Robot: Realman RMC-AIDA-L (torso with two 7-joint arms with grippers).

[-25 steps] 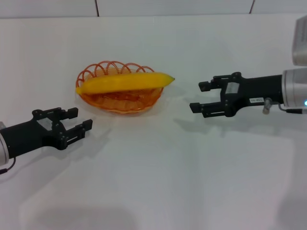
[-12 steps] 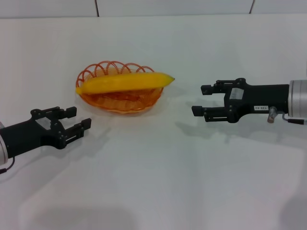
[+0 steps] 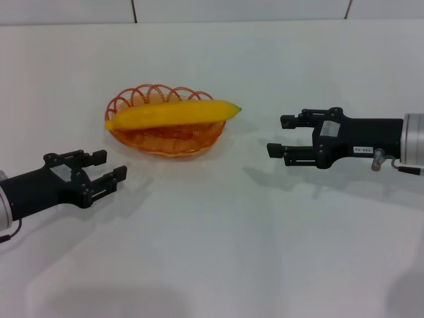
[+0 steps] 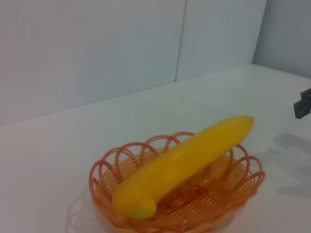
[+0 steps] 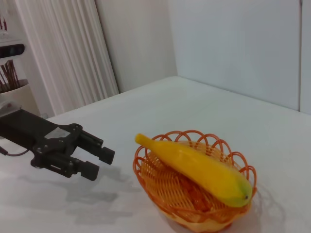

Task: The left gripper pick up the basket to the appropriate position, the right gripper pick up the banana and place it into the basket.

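On the white desk, an orange wire basket with a loopy rim. Standing flat, right way up.

Inside the basket, a big yellow banana, lying the long way across. Too long to fit all the way in. One end poking out past the rim of the basket on the side of the right claw. Other end resting up by the rim on the side of the left claw. Middle of the banana lifted a little above the basket floor, seen well in the left wrist view.

Left claw: to the left of the basket and closer to the robot than the basket. Well apart from the basket, not touching it. Two black fingers spread wide, released, nothing between them. Pointing toward the basket. Same spread fingers plain to see in the right wrist view.

Right claw: to the right of the basket, well apart from it. Fingers spread too, released, holding nothing. Pointing toward the poking-out end of the banana. Small white label on the black arm behind it.

Behind the basket, past the desk edge, a plain white wall.
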